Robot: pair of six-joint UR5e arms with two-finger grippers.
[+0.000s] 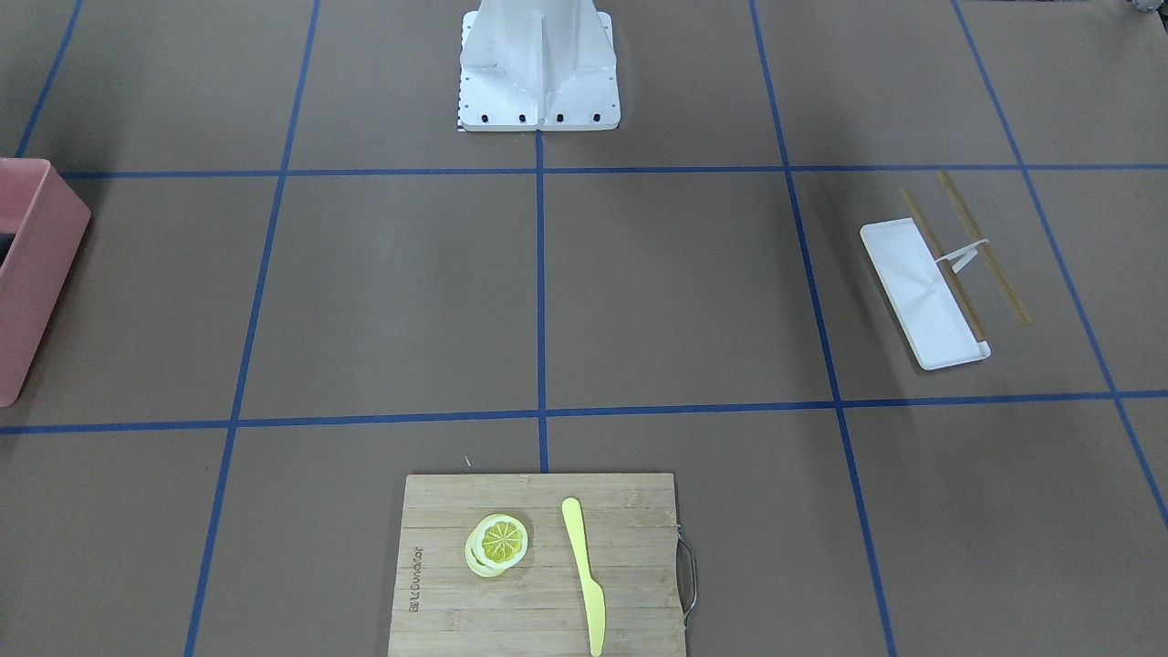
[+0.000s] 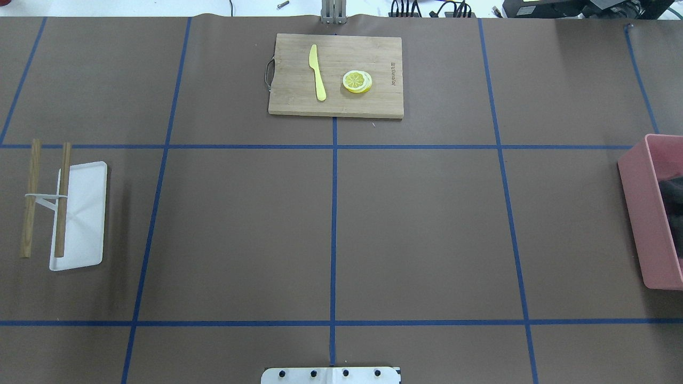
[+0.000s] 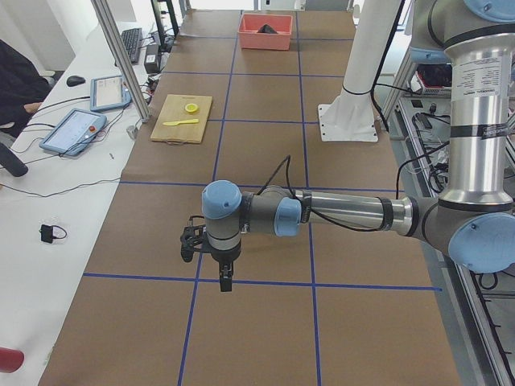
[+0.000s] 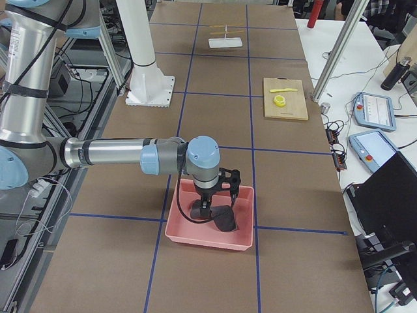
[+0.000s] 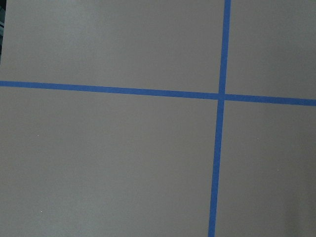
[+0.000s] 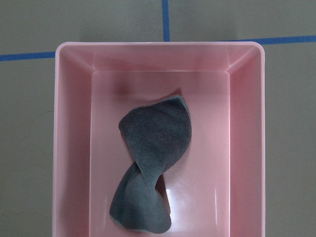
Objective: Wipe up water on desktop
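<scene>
The desktop (image 2: 416,229) is a matte brown surface with a blue tape grid; I see no water on it. A dark grey cloth (image 6: 153,143) lies crumpled in a pink bin (image 6: 74,148) at the table's right end (image 2: 640,213). In the exterior right view my right gripper (image 4: 207,207) hangs down inside the bin (image 4: 195,236) just above the cloth (image 4: 225,218); it is open. In the exterior left view my left gripper (image 3: 224,277) hovers over bare desktop near a tape crossing; it is open too.
A bamboo cutting board (image 2: 336,74) with a yellow knife (image 2: 317,72) and lemon slices (image 2: 357,81) lies at the far middle. A white tray (image 2: 85,213) with two wooden sticks (image 2: 63,197) lies at the left. The robot's white base (image 1: 538,73) stands at the near middle.
</scene>
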